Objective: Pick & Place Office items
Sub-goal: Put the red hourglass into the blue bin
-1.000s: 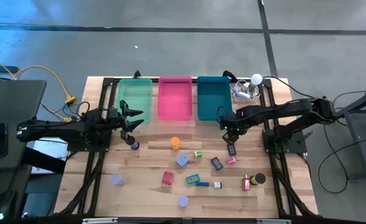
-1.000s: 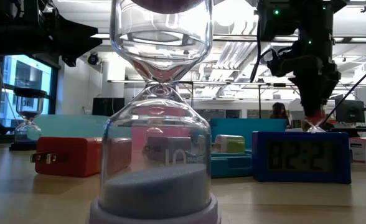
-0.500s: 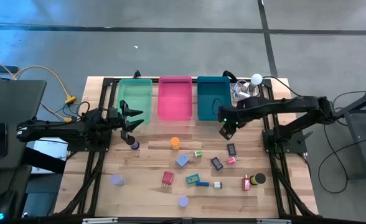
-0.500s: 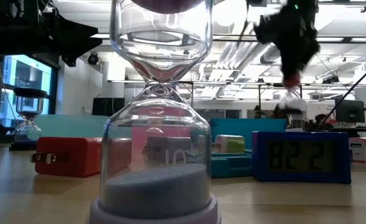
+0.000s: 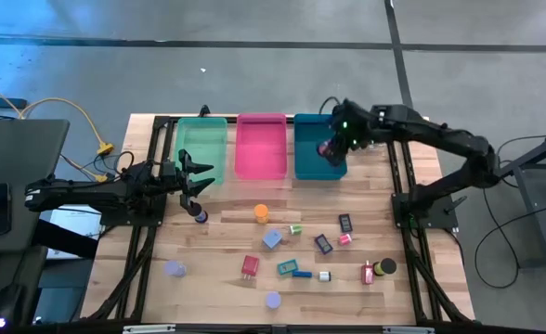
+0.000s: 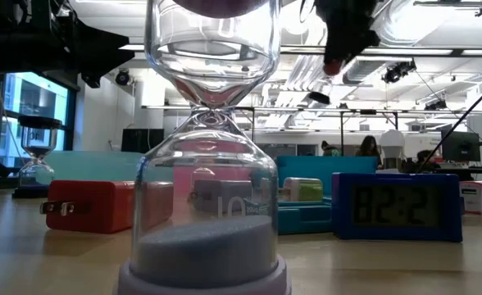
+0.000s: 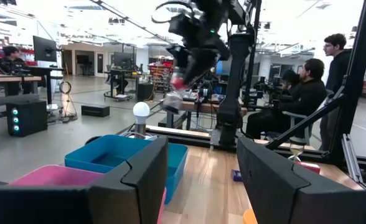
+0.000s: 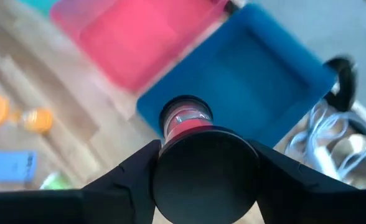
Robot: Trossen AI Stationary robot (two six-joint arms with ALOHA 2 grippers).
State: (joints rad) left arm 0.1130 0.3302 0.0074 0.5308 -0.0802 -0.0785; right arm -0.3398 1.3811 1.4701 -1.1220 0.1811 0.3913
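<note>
My right gripper (image 5: 330, 148) hangs above the teal tray (image 5: 312, 130), shut on a small hourglass (image 8: 186, 121) with dark round caps and red sand. It also shows high in the low view (image 6: 333, 61) and in the left wrist view (image 7: 178, 82). My left gripper (image 5: 195, 182) is open and empty at the near end of the green tray (image 5: 201, 139). On the table lie an orange cylinder (image 5: 261, 212), a blue block (image 5: 272, 239), two black blocks (image 5: 345, 223), a red block (image 5: 250, 267), lavender discs (image 5: 174, 269) and other small pieces. My right gripper pinches the hourglass by its nearer dark round cap (image 8: 205, 177) between the two fingers (image 8: 136, 171). The fingers slant down from the table's right side. The hourglass reaches out past the fingertips, its far cap (image 8: 184, 104) foremost, lifted clear above the teal tray.
A pink tray (image 5: 261, 144) stands between the green and teal ones. A white ball with cables (image 5: 370, 133) lies at the far right corner. A purple-based hourglass (image 5: 200, 214) stands near my left gripper. A large hourglass (image 6: 212, 164) fills the low view's front.
My right gripper has risen from the table's right middle, beside the black block, and gone toward the far edge and a little left, to above the teal tray. It carries the small red hourglass, lifted clear. The black block has stayed where it was.
</note>
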